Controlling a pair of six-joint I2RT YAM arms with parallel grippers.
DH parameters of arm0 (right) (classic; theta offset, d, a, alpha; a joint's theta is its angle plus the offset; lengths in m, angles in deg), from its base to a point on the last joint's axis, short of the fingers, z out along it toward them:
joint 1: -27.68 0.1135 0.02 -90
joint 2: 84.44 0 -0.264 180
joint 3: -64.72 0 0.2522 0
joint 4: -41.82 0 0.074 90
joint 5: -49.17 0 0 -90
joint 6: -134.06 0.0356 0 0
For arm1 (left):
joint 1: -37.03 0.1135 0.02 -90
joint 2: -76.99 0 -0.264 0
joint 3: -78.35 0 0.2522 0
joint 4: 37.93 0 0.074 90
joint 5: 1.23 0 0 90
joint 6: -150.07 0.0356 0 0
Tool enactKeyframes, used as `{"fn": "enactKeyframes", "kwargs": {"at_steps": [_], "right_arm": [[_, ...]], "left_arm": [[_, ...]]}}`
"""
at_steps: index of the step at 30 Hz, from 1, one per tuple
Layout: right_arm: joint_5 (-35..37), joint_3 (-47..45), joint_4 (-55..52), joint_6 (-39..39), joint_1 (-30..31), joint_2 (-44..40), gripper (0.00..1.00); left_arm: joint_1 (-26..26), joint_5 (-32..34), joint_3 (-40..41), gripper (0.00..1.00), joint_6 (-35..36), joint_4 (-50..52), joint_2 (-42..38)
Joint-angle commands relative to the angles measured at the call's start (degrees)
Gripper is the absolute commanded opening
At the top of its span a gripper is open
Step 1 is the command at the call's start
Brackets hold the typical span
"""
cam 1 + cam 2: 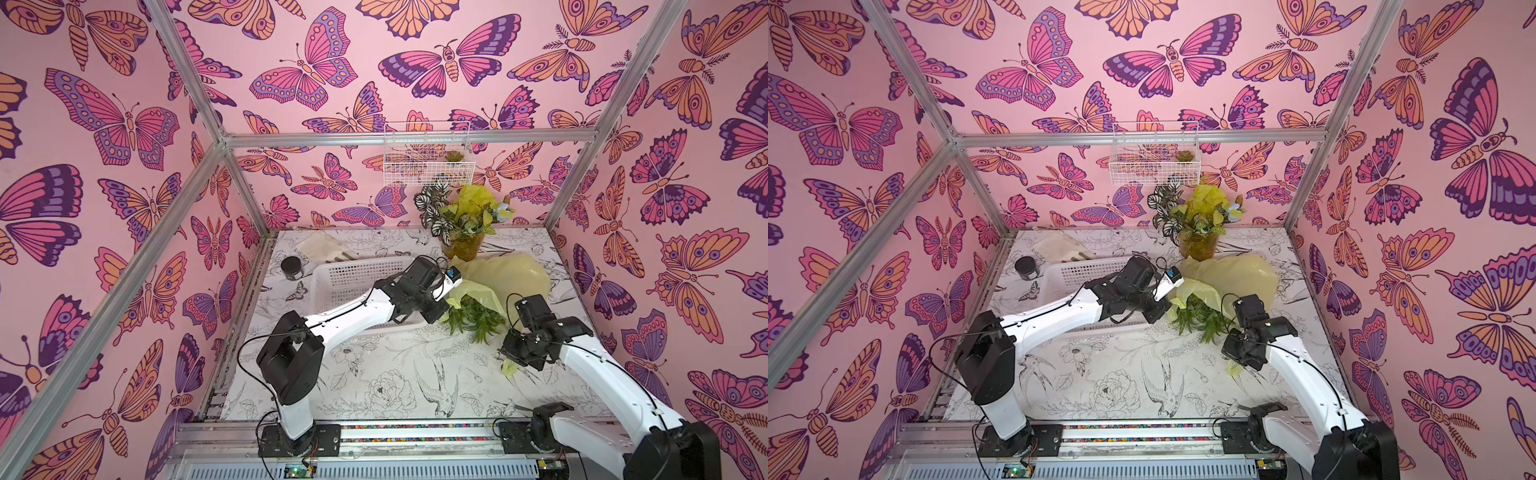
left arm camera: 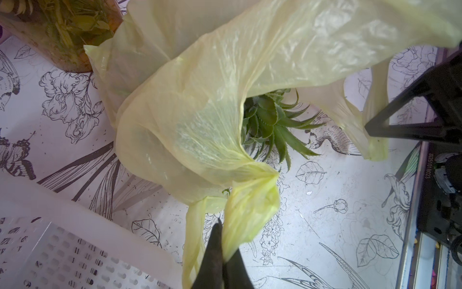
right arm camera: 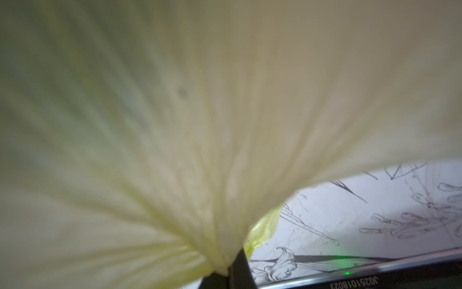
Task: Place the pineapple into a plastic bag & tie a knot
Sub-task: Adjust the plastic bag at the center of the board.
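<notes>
In both top views no writing can be read. The left arm rises from its base at the front edge and stretches across the white basket toward the back right. The left gripper is pinched on a yellow handle at the mouth of the bag. The bag lies on the table, just in front of the potted plant. The pineapple lies on its side with its green crown sticking out of the bag's mouth toward the front. The fruit itself is hidden under the film. The right arm bends in from the front right with its wrist turned down. The right gripper sits low over the table, and a scrap of yellow film shows at its tips.

In the left wrist view a printed code runs sideways beside the rail, too small to read surely. The dark fingers are closed on a bag handle, and the crown shows in the opening beyond.

In the right wrist view the code sits upside down and looks like "JQ25101B023". The fingers are closed on gathered bag film, which fans out over most of the view.
</notes>
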Motion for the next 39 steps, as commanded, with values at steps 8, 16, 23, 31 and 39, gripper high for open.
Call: {"fn": "enactKeyframes", "kwargs": {"at_steps": [8, 16, 23, 31, 39], "right_arm": [[2.62, 17.99, -7.49, -4.14, 0.4, -8.91, 0.0], [4.0, 28.88, -10.37, -7.47, 0.35, -10.43, 0.0], [1.26, 32.58, -9.39, -6.51, 0.31, -8.76, 0.0], [9.57, 51.65, -8.07, -12.91, 0.34, -5.27, 0.0], [11.1, 55.6, -5.41, -14.49, 0.31, -2.32, 0.0]], "left_arm": [[3.01, -3.2, 0.28, 0.0, -9.85, 0.72, -9.73], [3.67, -4.7, -3.08, 0.0, -21.15, 2.59, -12.33], [4.4, -9.0, -7.36, 0.0, -25.83, 3.58, -12.73], [8.04, -18.9, -18.27, 0.0, -36.9, 3.59, -14.4], [11.99, -27.9, -21.68, 0.0, -40.13, 14.08, -15.16]]}}
